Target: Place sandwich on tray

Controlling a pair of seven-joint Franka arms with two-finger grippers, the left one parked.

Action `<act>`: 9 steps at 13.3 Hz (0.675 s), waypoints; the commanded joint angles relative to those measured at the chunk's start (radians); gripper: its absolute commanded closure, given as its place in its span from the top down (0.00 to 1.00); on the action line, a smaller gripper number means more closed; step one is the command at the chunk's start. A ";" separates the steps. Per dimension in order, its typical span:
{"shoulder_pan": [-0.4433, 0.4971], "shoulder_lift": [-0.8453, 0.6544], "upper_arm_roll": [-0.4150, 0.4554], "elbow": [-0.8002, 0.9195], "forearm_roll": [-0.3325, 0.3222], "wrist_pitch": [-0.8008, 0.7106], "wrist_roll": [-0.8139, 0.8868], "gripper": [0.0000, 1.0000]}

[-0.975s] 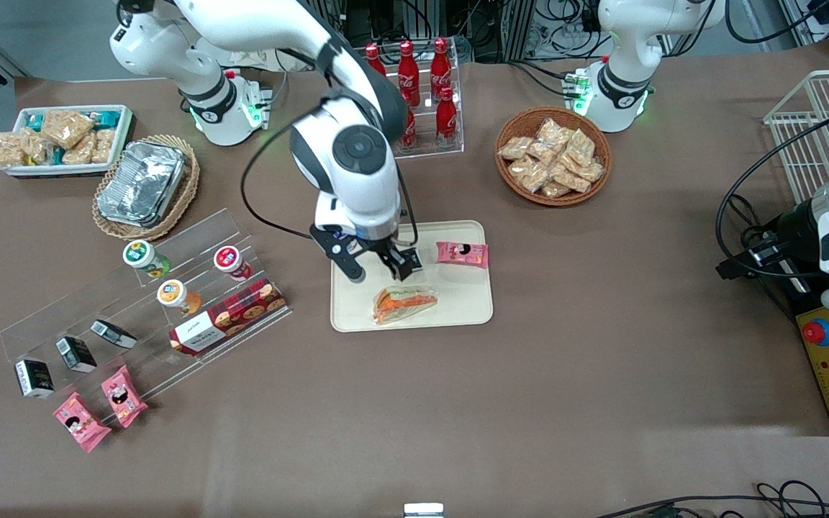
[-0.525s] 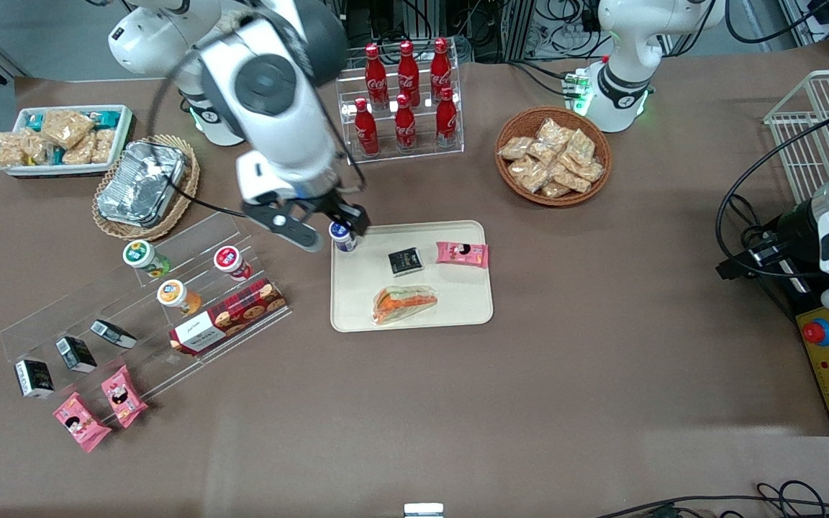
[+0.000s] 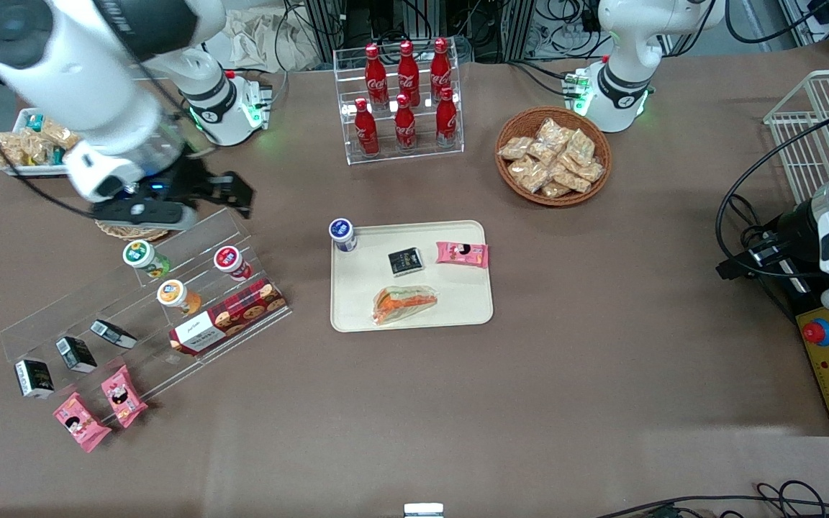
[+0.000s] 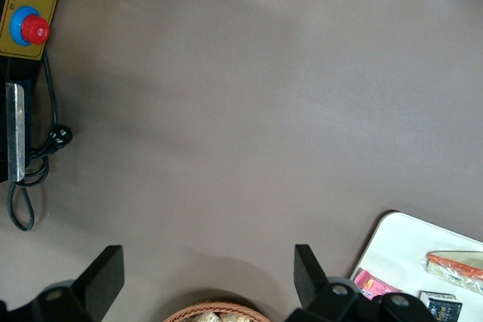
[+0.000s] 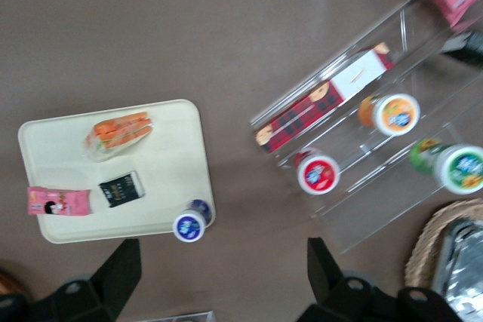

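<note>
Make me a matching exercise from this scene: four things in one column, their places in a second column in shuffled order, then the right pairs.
Things:
1. sandwich
2. blue-lidded cup
3. gripper
4. red bottles

Places:
A. in the clear rack, farther from the front camera than the tray
B. lying on the tray, on its part nearest the front camera
C. open, above the table between the clear stepped shelf and the tray
D. standing at a tray corner toward the working arm's end

Pairs: 1-B, 2-D, 3-C, 4-A
</note>
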 commanded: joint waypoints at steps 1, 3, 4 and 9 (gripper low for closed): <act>-0.142 -0.025 0.022 -0.017 -0.022 -0.006 -0.258 0.98; -0.222 -0.023 0.025 -0.002 -0.030 -0.006 -0.363 0.98; -0.245 -0.022 0.027 0.007 -0.057 -0.006 -0.363 0.98; -0.417 0.009 0.122 0.043 -0.094 0.011 -0.407 0.98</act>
